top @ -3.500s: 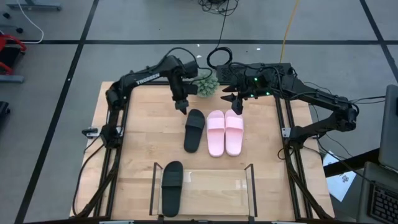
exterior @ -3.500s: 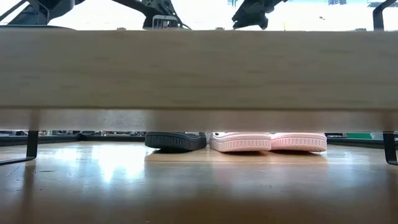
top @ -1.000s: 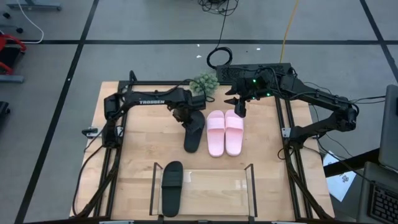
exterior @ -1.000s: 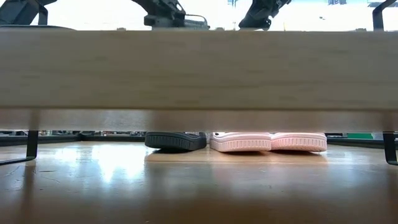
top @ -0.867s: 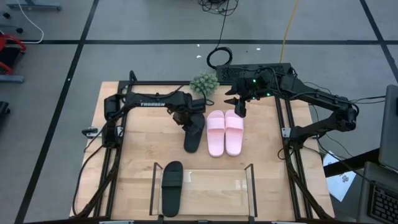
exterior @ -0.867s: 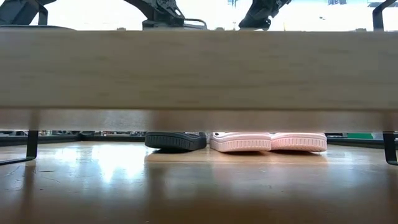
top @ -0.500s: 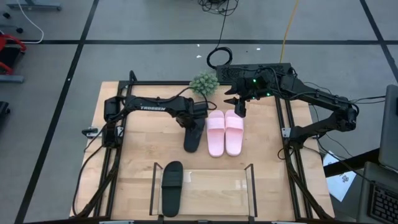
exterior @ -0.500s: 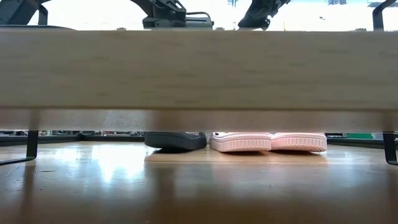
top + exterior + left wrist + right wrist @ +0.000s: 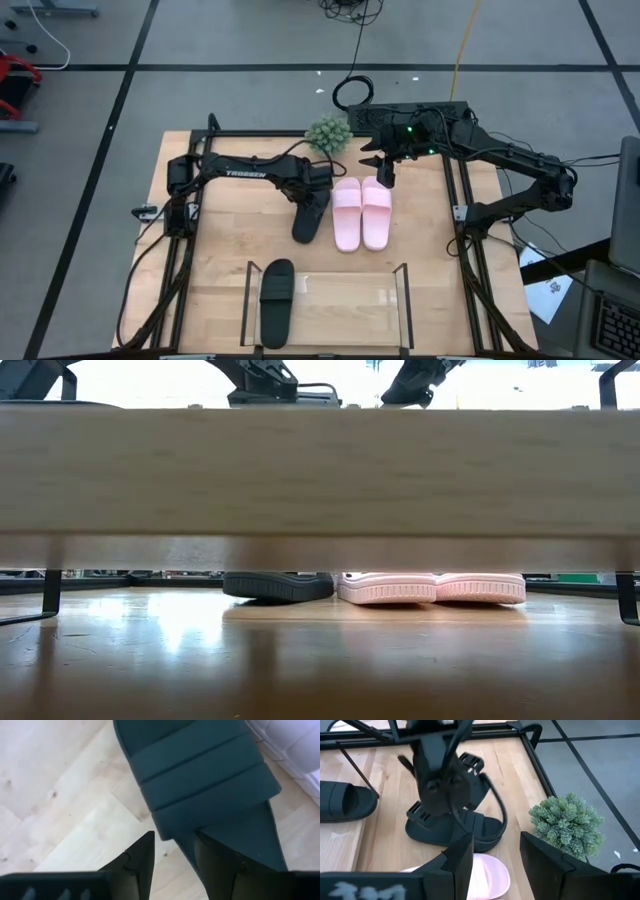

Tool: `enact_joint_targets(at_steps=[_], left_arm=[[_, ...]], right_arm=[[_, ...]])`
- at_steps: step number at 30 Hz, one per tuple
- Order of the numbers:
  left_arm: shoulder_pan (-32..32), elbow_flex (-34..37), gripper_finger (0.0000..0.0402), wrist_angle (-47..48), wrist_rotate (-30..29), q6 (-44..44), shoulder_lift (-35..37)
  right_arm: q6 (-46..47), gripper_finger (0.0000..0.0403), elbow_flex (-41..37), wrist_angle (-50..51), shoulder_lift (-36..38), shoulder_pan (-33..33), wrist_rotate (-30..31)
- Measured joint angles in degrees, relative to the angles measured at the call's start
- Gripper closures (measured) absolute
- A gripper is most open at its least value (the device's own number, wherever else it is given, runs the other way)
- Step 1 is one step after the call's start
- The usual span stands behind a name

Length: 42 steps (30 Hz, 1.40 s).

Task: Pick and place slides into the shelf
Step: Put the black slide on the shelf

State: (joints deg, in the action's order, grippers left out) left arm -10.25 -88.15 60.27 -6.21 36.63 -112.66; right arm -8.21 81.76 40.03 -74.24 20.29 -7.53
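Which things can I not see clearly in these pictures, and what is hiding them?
- Left gripper, high view: its own wrist covers the contact with the black slide.
- Left wrist view: one finger lies over the slide's edge; whether the slide is clamped is unclear.
- Low view: a wooden board hides the slide tops and parts of both arms.
- Pink slides, right wrist view: mostly behind the right gripper.
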Motion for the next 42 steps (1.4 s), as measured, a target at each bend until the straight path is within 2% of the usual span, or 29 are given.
enact_joint_targets(at_steps=[8,11,26,42], left_arm=[[0.0,4.6,0.0261,-0.4,0.6,1.7,-0.1],[0.1,4.7,0.0261,-1.0,-1.4,2.5,-0.1],[2.1,4.7,0.0261,-7.3,-1.6,1.6,-0.1],[2.1,4.6,0.0261,-10.5,-6.5,2.6,-0.1]], right_arm=[[0.0,0.0250,0.0,-2.7,0.0,0.0,0.0],[0.0,0.0250,0.0,-3.1,0.0,0.0,0.0],[0.0,0.0250,0.0,-4.8,0.0,0.0,0.0],[1.5,0.0250,0.0,-5.1,0.0,0.0,0.0]])
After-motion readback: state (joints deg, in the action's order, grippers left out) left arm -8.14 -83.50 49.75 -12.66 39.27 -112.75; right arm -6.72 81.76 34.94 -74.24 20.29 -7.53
